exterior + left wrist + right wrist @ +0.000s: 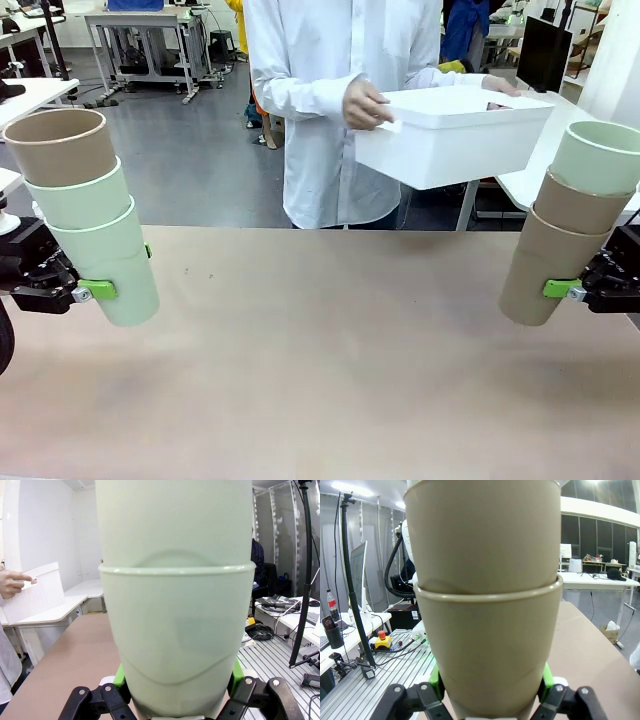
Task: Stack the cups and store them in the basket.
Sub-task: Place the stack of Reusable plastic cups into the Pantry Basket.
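Across the table (320, 360), the left gripper (105, 288) and right gripper (548, 290) are each clamping three stacked cups (95, 215), with the person-held basket (450, 140) waiting for them

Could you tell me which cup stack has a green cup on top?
The right stack, held by the right gripper: a mint cup tops two tan ones. The left stack, in the left gripper, has a tan cup on top.

Left gripper (120, 272) at the left edge clamps the left stack (85, 200); right gripper (556, 288) (right edge, mirrored) clamps the right stack (572, 225)
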